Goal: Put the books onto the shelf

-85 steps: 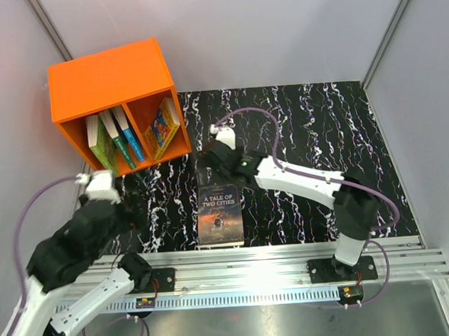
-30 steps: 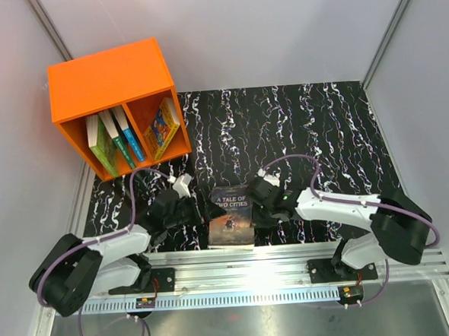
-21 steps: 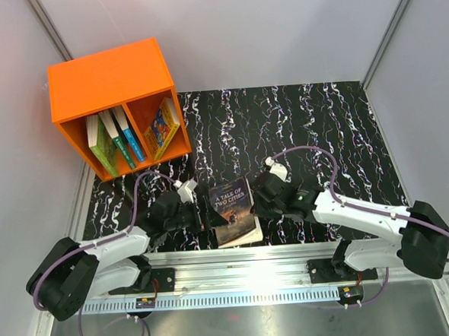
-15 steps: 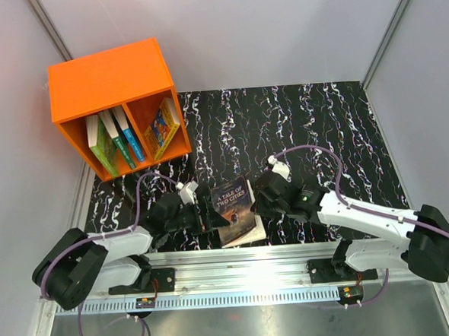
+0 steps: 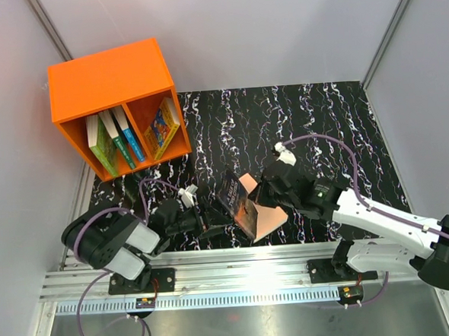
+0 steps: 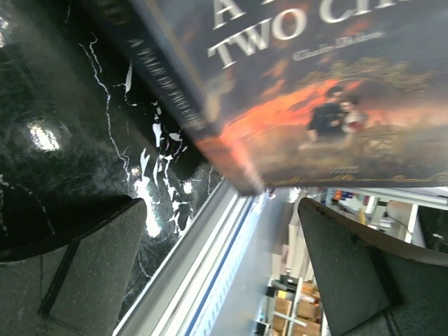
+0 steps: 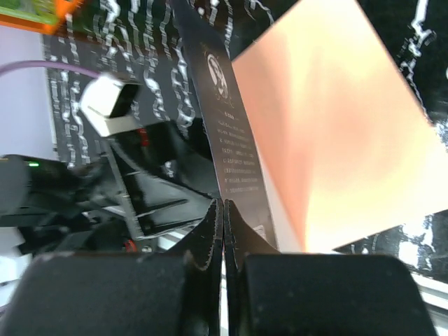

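Observation:
The orange shelf (image 5: 105, 80) stands at the back left with green (image 5: 101, 149), blue (image 5: 129, 136) and yellowish (image 5: 162, 126) books upright in its two compartments. A dark book (image 5: 236, 200), "A Tale of Two Cities", is tipped up off the mat, a pinkish inner page (image 5: 267, 215) showing. My right gripper (image 5: 267, 194) is shut on the edge of its dark cover (image 7: 231, 140), jaws pinched together (image 7: 223, 203). My left gripper (image 5: 217, 229) lies low beside the book's left side, open and empty (image 6: 224, 280), with the book's cover (image 6: 315, 91) above its fingers (image 6: 84, 266).
A black marbled mat (image 5: 313, 124) covers the table. An aluminium rail (image 5: 276, 256) runs along the near edge, just in front of both grippers. Grey walls enclose the sides and back. The shelf's corner (image 7: 42, 10) shows in the right wrist view.
The right gripper has raised the dark book's right edge, tipping it from flat to steeply tilted with a page exposed. The left gripper has slid right along the front, close under the book.

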Available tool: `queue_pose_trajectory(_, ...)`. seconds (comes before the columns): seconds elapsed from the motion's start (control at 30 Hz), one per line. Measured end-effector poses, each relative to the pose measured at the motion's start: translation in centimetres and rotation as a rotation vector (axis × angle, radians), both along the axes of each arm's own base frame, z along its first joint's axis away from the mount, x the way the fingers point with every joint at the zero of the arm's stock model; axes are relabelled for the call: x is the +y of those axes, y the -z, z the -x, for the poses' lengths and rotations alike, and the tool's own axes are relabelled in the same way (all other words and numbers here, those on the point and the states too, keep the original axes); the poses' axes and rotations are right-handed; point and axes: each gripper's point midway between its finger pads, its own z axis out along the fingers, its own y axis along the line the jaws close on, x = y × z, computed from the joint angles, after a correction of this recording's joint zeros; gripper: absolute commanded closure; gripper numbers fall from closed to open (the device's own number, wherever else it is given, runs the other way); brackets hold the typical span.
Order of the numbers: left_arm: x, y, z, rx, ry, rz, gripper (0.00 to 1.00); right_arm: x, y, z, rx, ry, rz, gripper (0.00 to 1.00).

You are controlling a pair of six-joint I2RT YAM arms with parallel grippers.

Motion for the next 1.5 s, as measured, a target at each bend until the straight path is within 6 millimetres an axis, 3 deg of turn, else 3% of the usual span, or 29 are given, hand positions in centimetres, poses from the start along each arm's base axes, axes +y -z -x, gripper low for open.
queue_pose_trajectory(0.23, -0.8, -0.3, -0.7, 0.092, -0.045, 0.100, 0.01, 0.3, -1.8, -0.3, -0.017, 0.002, -0.017, 1.00)
queue_pose_trajectory(0.27, -0.9, 0.0, -0.7, 0.132, -0.055, 0.112, 0.01, 0.3, -1.8, -0.3, -0.011, 0.002, -0.005, 0.91)
queue_pose_trajectory(0.3, -1.0, -0.1, -0.7, 0.137, -0.056, 0.130, 0.01, 0.3, -1.8, -0.4, -0.007, 0.001, 0.008, 0.72)
queue_pose_trajectory(0.37, -1.4, -0.2, -0.9, 0.137, -0.050, 0.154, 0.01, 0.4, -1.3, -0.7, 0.011, 0.006, 0.046, 0.06)
queue_pose_trajectory(0.4, -1.5, -0.3, -0.9, 0.135, -0.048, 0.159, 0.01, 0.3, -1.0, -1.1, 0.015, 0.006, 0.078, 0.00)
queue_pose_trajectory(0.6, -1.6, -0.4, -1.0, 0.132, -0.056, 0.164, 0.01, -1.8, 2.8, -3.2, 0.072, 0.025, 0.276, 0.00)
queue_pose_trajectory(0.8, -1.7, -0.6, -1.1, 0.127, -0.063, 0.166, 0.01, -7.9, 6.3, -7.3, 0.127, 0.152, 0.360, 0.00)
queue_pose_trajectory(0.9, -1.7, -0.6, -1.2, 0.125, -0.069, 0.163, 0.01, -10.1, 9.6, -8.7, 0.183, 0.183, 0.400, 0.00)
queue_pose_trajectory(1.07, -1.9, -0.7, -1.4, 0.119, -0.083, 0.159, 0.01, -8.4, 15.4, -8.8, 0.290, 0.085, 0.390, 0.04)
queue_pose_trajectory(1.23, -3.3, -0.1, -1.9, 0.124, -0.067, 0.072, 0.01, -5.5, 15.2, -9.9, 0.243, 0.032, 0.250, 0.06)
queue_pose_trajectory(1.37, -5.6, -0.1, -3.1, 0.087, -0.031, -0.039, 0.01, -3.7, 14.8, -9.7, 0.199, -0.020, 0.133, 0.19)
queue_pose_trajectory(1.5, -6.1, 0.5, -2.8, 0.119, -0.003, -0.086, 0.01, -3.6, 14.9, -10.2, 0.152, -0.017, 0.075, 0.40)
